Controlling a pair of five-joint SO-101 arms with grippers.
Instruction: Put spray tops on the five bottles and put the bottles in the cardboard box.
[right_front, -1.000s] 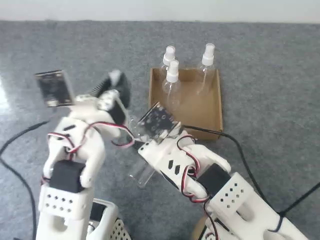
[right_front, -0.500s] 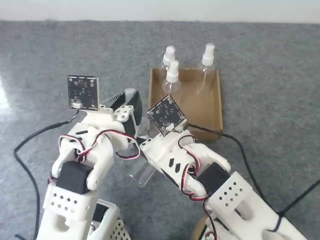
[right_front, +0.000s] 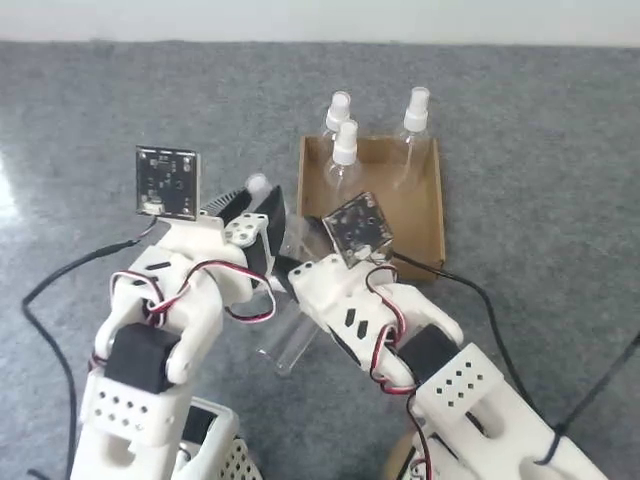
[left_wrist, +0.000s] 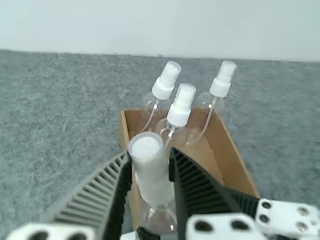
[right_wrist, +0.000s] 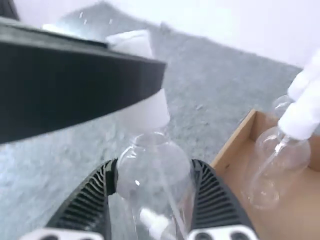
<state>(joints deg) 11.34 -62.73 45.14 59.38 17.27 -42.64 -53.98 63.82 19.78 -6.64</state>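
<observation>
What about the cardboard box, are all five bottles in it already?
No, just three bottles stand at the far end of the cardboard box.

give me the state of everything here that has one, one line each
spray top: sitting on the neck of the held bottle, tightness unclear
held bottle: gripped around its body, outside the cardboard box
cardboard box: open, three bottles inside
three bottles: upright, tops on
left gripper: opening around the spray top
right gripper: shut on the held bottle
clear item: lying on the carpet, maybe a bottle
</observation>
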